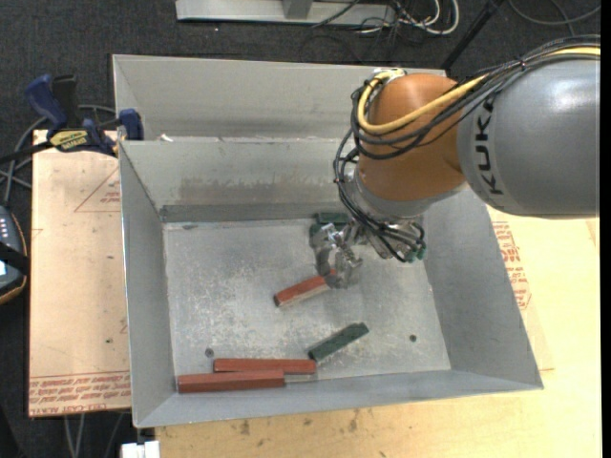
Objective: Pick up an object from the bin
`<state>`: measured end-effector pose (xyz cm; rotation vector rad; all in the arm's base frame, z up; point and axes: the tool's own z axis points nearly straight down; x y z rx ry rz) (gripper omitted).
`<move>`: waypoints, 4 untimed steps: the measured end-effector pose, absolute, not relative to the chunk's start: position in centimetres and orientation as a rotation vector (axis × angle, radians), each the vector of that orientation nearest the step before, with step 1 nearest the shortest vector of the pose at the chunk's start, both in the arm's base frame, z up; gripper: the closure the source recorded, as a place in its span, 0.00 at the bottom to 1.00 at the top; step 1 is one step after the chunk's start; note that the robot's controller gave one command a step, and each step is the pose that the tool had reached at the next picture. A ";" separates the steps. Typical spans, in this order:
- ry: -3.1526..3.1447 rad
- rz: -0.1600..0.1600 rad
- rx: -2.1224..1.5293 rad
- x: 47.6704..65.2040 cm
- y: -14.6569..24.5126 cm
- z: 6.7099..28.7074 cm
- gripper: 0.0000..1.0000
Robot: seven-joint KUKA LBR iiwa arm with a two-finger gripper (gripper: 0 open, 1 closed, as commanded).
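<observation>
I see the arm [544,151] reaching in from the right, its orange wrist cover [410,141] bent over the middle of the bin [220,256] and the gripper [337,263] pointing straight down. The gripper's tip sits at the upper-right end of the short reddish-brown bar [301,292]. I can't tell whether it's spread, pressed together or pinching. Count: three reddish-brown bars, that short one plus the upper long bar [264,364] and lower long bar [231,382], side by side, well below-left of the gripper. One dark green bar [339,342] lies below it.
</observation>
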<state>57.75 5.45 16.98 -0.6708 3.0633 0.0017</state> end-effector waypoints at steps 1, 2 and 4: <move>3.065 0.001 -0.673 57.7 5.4 16.9 0.00; 3.057 0.003 -0.738 60.5 5.4 6.5 0.00; 2.818 -0.002 -1.365 61.4 7.9 21.7 1.00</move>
